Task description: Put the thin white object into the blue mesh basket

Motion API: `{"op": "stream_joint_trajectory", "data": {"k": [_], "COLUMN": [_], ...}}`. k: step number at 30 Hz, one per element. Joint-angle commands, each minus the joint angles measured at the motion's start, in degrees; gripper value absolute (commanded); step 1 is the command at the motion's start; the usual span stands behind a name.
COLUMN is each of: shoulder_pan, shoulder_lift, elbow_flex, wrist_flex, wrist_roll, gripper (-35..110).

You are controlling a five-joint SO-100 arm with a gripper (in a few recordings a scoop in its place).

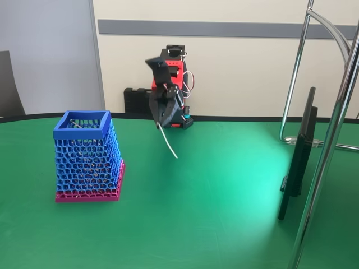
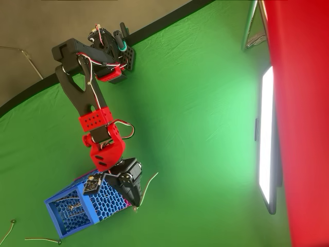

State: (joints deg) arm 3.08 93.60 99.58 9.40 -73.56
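Note:
The blue mesh basket (image 1: 84, 159) stands on the green table at the left, with its blue square rim (image 1: 82, 133) on top and a magenta base; the overhead view shows the basket (image 2: 77, 211) at the bottom left. My black gripper (image 1: 160, 122) hangs above the table, to the right of the basket and a little behind it. It is shut on the thin white object (image 1: 168, 143), which dangles down and to the right from the fingertips. From above, the gripper (image 2: 135, 202) sits by the basket's right side and the thin white object (image 2: 149, 185) sticks out beyond it.
A lit white panel and a chrome stand (image 1: 331, 140) take up the right side. Two similar thin strips (image 2: 40, 239) lie on the cloth left of and below the basket. The arm's base (image 1: 175, 84) is at the table's back edge.

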Motion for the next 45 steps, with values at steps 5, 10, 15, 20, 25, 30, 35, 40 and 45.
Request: {"op": "stream_joint_trajectory", "data": {"k": [5, 10, 15, 20, 25, 30, 35, 40, 45], "shoulder_pan": [6.15, 10.72, 15.64, 20.83, 25.58, 27.16, 24.79, 21.36, 20.39], "shoulder_lift": [7.21, 9.58, 9.4, 7.82, 5.62, 4.66, 6.42, 9.23, 11.34], "elbow_flex": [1.85, 4.13, 2.64, 0.7, 2.29, 7.12, 13.71, 20.92, 25.4], "wrist_flex": [-15.12, -25.05, -30.32, -30.32, -30.32, -30.32, -30.06, -28.48, -28.48], "wrist_roll": [-11.51, -16.79, -18.98, -20.04, -19.16, -16.88, -13.89, -11.25, -8.96], "gripper": [1, 1, 1, 1, 1, 1, 4, 5, 5]}}
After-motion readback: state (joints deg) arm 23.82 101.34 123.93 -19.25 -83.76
